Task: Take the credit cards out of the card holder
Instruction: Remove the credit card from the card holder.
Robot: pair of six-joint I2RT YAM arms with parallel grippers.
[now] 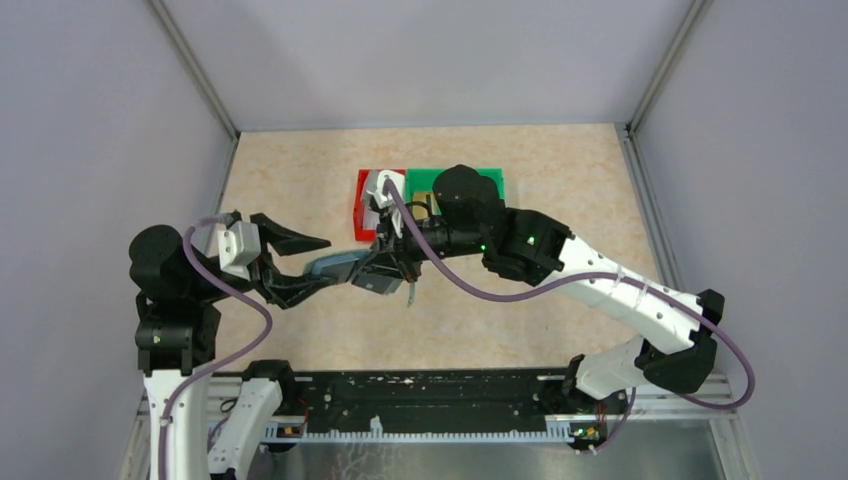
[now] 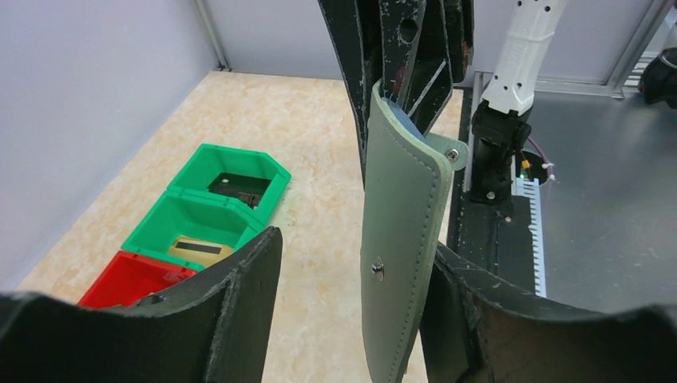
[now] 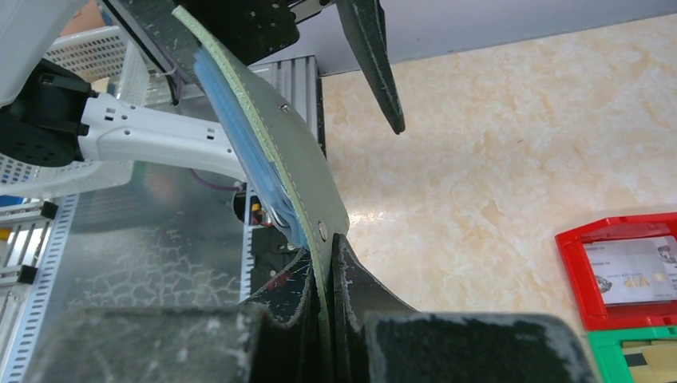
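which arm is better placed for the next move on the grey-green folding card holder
Probably left. Its open end effector straddles the free end of the grey-green folding card holder, while the right end effector is clamped shut on the other end, holding it up.

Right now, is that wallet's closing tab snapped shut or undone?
Undone: the tab sticks out free from the card holder, and the stud on its face is uncovered.

Left wrist view: card holder (image 2: 399,239) runs off the bottom edge — pockets turned away.
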